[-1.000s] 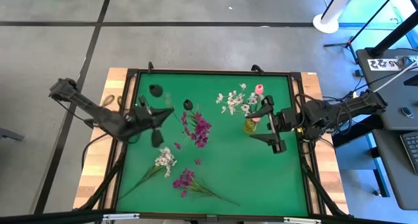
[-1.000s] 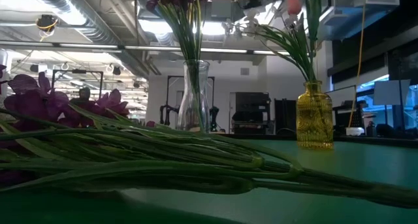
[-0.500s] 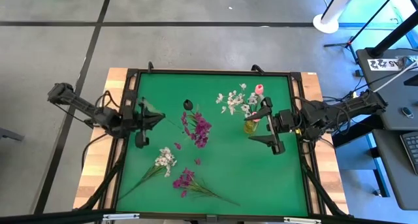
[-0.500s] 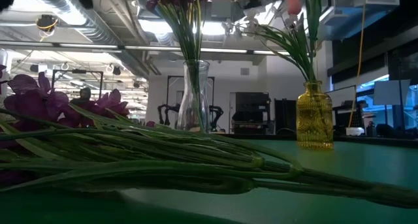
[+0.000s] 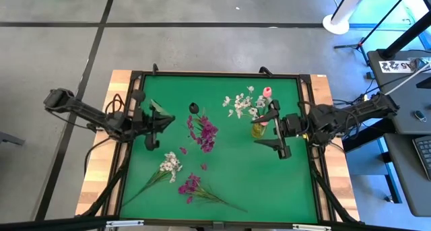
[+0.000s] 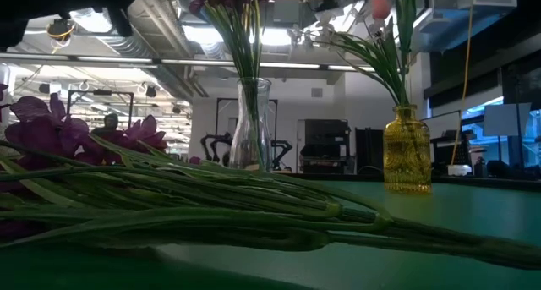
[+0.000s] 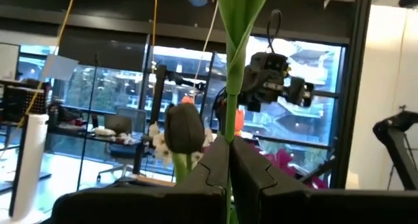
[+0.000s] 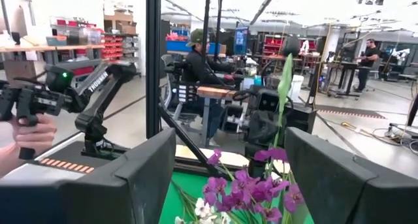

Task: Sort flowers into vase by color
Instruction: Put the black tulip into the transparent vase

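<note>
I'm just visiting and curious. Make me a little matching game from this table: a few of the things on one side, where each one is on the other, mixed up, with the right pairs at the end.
Things
1. yellow vase
2. clear vase
3. white spray
4. dark tulip

Places
A. lying flat on the green mat
B. clamped by its stem in the left gripper
C. holding white and pink flowers, beside the right gripper
D. holding purple flowers

Pairs: 1-C, 2-D, 3-A, 4-B
</note>
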